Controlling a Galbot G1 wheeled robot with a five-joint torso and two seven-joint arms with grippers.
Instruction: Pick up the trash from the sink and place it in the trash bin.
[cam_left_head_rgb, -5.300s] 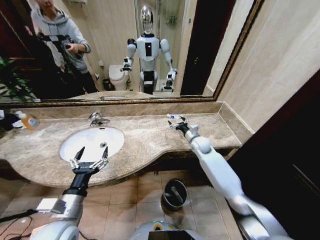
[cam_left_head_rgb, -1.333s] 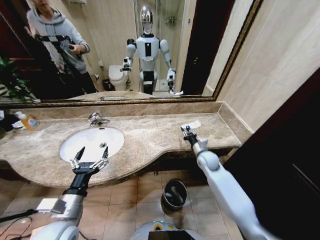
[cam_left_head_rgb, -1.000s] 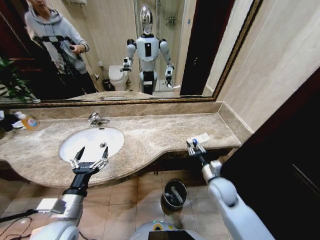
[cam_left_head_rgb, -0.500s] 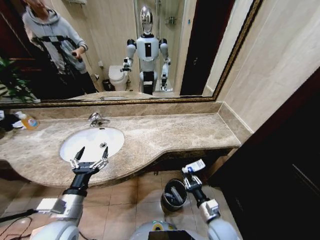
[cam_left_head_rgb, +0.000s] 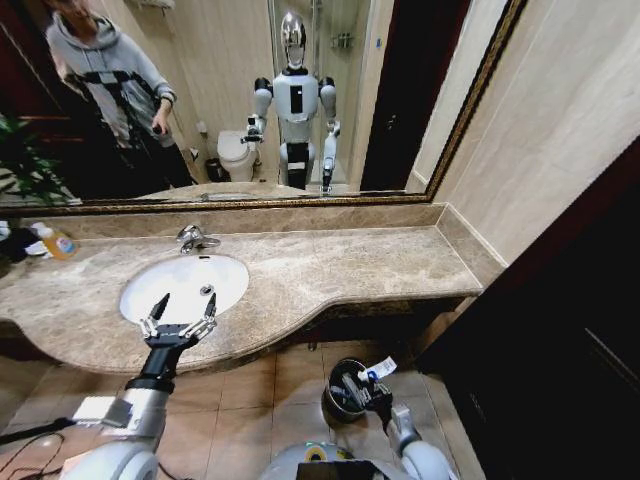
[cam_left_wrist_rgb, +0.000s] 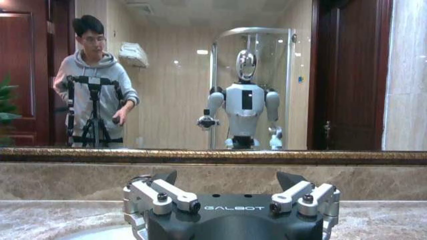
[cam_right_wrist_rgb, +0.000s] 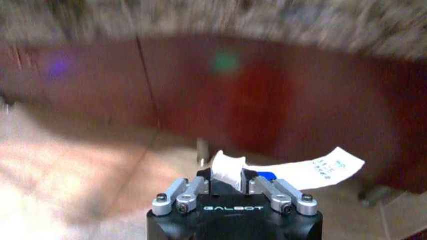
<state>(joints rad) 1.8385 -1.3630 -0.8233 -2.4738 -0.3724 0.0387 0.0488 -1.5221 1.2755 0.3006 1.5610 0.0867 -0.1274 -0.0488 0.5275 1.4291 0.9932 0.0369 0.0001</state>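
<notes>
My right gripper (cam_left_head_rgb: 376, 388) is low near the floor, at the right rim of the black trash bin (cam_left_head_rgb: 334, 404). It is shut on a piece of trash, a white-and-blue tube (cam_left_head_rgb: 379, 370). In the right wrist view the tube (cam_right_wrist_rgb: 313, 167) sticks out sideways from between the closed fingers of the right gripper (cam_right_wrist_rgb: 227, 175), in front of the dark red cabinet. My left gripper (cam_left_head_rgb: 178, 318) hangs open over the front edge of the white sink (cam_left_head_rgb: 160, 290), holding nothing. The left wrist view shows that left gripper (cam_left_wrist_rgb: 227, 178) with its fingers spread wide.
The chrome faucet (cam_left_head_rgb: 192, 238) stands behind the basin. An orange-labelled bottle (cam_left_head_rgb: 58, 242) sits at the far left of the marble counter (cam_left_head_rgb: 340, 265). A mirror runs along the back wall. Dark cabinet fronts stand under the counter, with tiled floor (cam_left_head_rgb: 260, 400) around the bin.
My right arm has come off the counter's right end and dropped below its edge to the bin, carrying the tube. The left arm has stayed still.
</notes>
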